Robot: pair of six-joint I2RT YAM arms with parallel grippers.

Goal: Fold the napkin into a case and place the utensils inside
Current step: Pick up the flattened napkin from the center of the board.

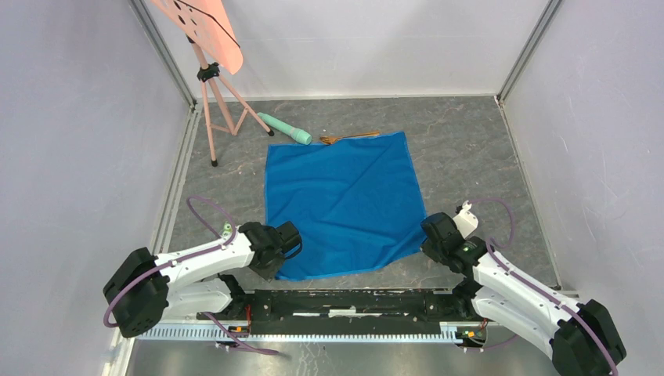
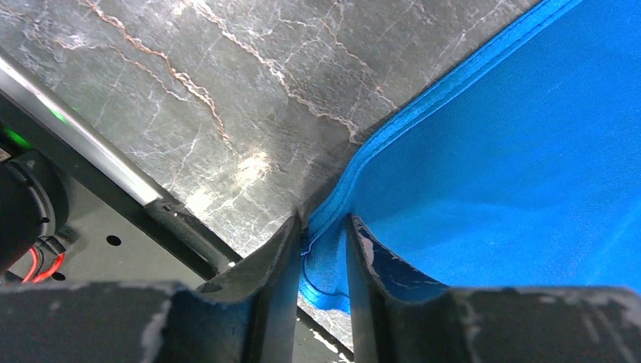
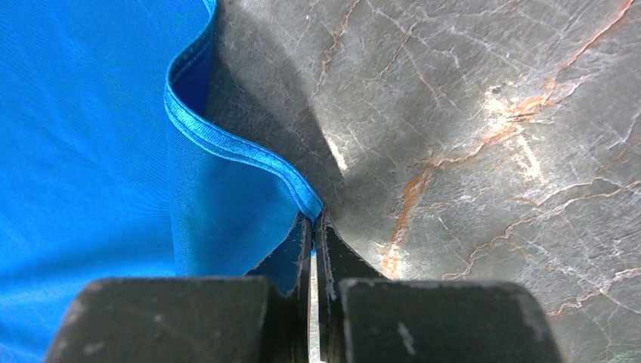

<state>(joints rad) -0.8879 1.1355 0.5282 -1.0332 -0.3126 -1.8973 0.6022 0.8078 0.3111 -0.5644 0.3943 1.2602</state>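
Your right gripper (image 3: 314, 224) is clenched on the near right corner of the napkin (image 1: 341, 204), with the stitched hem pinched flat between its tips down at table (image 3: 469, 113) level. Your left gripper (image 2: 323, 231) straddles the other near corner, jaws apart and the hem bunched in the gap. By my reading nothing is gripped there yet. Pinch deep, past the hem, so the thin cloth cannot slip out, then lift both corners level and carry them forward together for an even fold. The cloth is soft, matte and faintly creased, spread ahead of both grippers on the slick marbled top. The utensils (image 1: 350, 138), slim copper-gold metal, lie just beyond its far edge.
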